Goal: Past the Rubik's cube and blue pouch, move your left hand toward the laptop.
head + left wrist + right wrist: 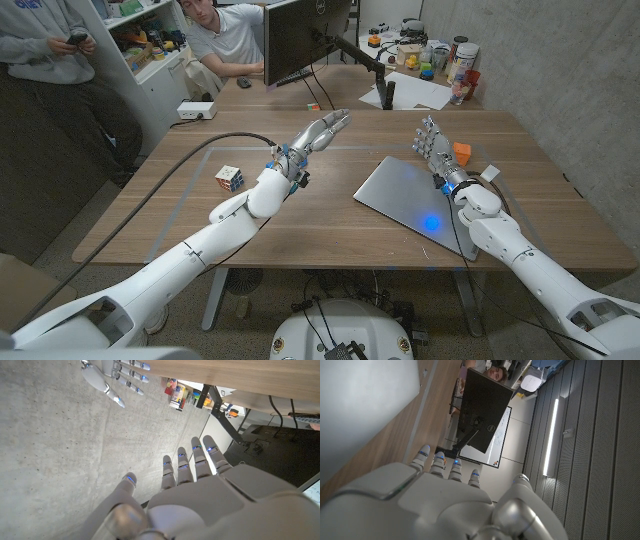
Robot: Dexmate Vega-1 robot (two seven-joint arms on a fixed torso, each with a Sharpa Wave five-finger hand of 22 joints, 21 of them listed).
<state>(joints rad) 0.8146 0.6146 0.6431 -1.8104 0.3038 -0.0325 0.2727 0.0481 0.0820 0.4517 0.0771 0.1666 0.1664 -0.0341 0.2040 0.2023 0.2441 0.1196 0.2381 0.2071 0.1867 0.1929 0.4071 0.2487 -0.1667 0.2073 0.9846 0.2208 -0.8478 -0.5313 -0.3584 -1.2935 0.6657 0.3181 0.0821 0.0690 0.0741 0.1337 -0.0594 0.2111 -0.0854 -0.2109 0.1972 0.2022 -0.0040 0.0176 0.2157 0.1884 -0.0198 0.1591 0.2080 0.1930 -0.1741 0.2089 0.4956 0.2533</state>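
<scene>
Left hand (pixel 318 132) hovers with fingers extended, holding nothing, left of the closed grey laptop (pixel 420 192); multicoloured Rubik's cube (pixel 229 177) lies to the left of it on the worktop (pixel 300 225).

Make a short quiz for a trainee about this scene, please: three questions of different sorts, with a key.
1. True or false: the left hand holds the Rubik's cube.
2. The closed laptop lies nearer which hand? A) left B) right
3. Fill in: the small block beside the right hand is coloured ____.

Key: 1 false, the hand is open above the table; 2 B; 3 orange.
</scene>
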